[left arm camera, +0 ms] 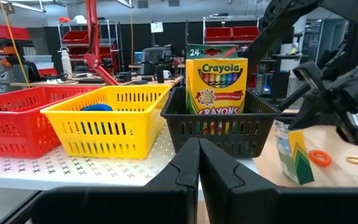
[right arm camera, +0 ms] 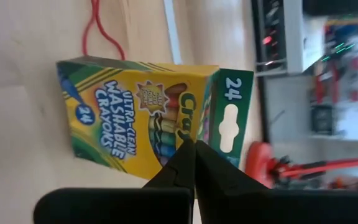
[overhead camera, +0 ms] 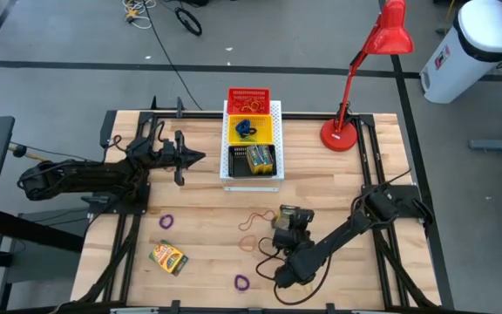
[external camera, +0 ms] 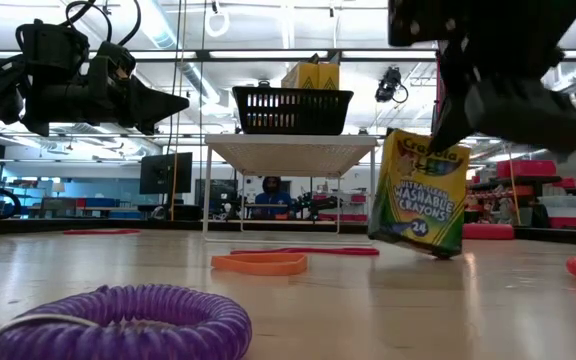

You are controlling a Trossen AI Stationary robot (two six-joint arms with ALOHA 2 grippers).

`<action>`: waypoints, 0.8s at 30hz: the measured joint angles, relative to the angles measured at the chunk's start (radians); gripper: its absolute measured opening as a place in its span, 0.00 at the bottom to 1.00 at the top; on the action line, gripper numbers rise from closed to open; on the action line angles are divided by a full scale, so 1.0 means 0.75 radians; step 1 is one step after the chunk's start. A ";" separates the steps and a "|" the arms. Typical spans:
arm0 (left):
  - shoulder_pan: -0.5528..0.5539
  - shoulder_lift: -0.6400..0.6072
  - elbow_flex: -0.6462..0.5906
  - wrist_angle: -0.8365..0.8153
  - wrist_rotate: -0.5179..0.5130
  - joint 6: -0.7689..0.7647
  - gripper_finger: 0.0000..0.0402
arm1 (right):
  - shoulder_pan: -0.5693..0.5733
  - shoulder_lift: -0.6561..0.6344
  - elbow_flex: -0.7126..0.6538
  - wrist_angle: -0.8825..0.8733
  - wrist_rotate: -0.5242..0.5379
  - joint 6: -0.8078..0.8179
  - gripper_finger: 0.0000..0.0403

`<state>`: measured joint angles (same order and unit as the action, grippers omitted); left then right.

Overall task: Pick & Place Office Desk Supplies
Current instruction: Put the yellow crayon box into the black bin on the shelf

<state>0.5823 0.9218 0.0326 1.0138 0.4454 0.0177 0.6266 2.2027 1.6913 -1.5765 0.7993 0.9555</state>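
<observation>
Here we have the right claw (right arm camera: 195, 149) clamped on the top edge of a crayon box (right arm camera: 135, 118), tilted over the near-middle table (overhead camera: 207, 235), likely bound for the black basket (left arm camera: 229, 127). Left claw (left arm camera: 199, 155), fingers together, waits far left.
</observation>
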 joint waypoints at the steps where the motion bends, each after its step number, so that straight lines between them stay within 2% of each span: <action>1: 0.000 0.000 0.000 0.000 0.000 0.000 0.03 | 0.000 0.016 0.000 -0.004 0.017 -0.010 0.01; 9: -0.001 0.000 0.000 0.001 0.000 0.000 0.03 | 0.017 0.057 0.000 0.004 0.112 -0.074 0.01; 16: 0.000 0.000 0.000 0.000 0.000 0.000 0.03 | 0.056 0.056 0.004 0.004 0.076 -0.074 0.04; 24: 0.000 0.000 0.000 0.000 0.000 0.000 0.03 | 0.111 0.056 0.111 0.032 0.020 -0.074 0.05</action>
<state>0.5823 0.9215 0.0326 1.0139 0.4454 0.0178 0.7098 2.2444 1.7744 -1.5528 0.8139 0.9001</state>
